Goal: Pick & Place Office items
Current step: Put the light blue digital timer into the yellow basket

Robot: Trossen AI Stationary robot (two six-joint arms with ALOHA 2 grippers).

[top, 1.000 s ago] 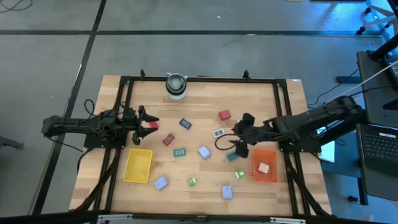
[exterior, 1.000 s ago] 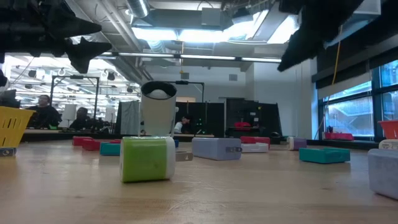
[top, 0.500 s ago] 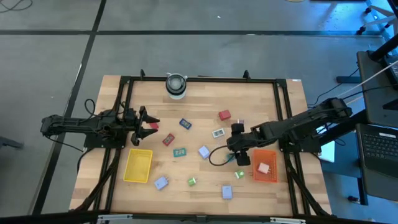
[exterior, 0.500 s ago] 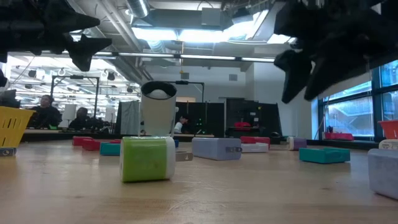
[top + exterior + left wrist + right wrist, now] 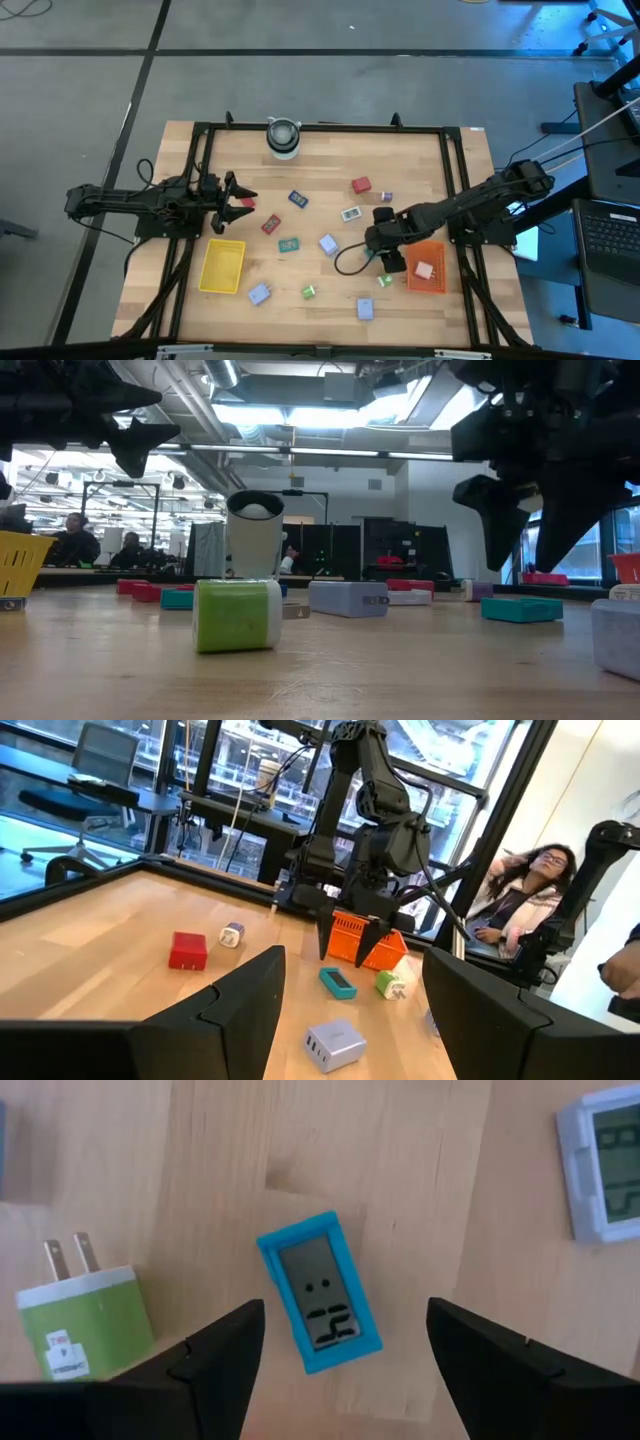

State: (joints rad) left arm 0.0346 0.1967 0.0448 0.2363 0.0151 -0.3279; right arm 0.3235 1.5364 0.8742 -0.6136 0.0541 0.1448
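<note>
The right hand [image 5: 378, 256] hangs with its fingers spread wide and empty, pointing straight down over a small bright-blue plastic block with a grey display face [image 5: 318, 1305], which lies flat on the pale wooden surface [image 5: 320, 170]. In the right wrist view the block sits between the two dark fingers [image 5: 205, 1365], touching neither, slightly askew to them. Just beside it lies a green-and-white plug adapter with two metal prongs [image 5: 85, 1320], and a white-framed display block [image 5: 605, 1160] lies farther off. The orange-red rectangular tray [image 5: 426, 266] stands just beside the right hand and holds a pale pinkish block [image 5: 424, 269].

The left hand [image 5: 243, 199] hovers above the surface's left side, fingers parted, with nothing between them. Below it on the surface stands the yellow rectangular tray [image 5: 222, 266].

Other small items lie scattered over the middle of the surface, among them a red block [image 5: 361, 184] and a teal block [image 5: 288, 244].
</note>
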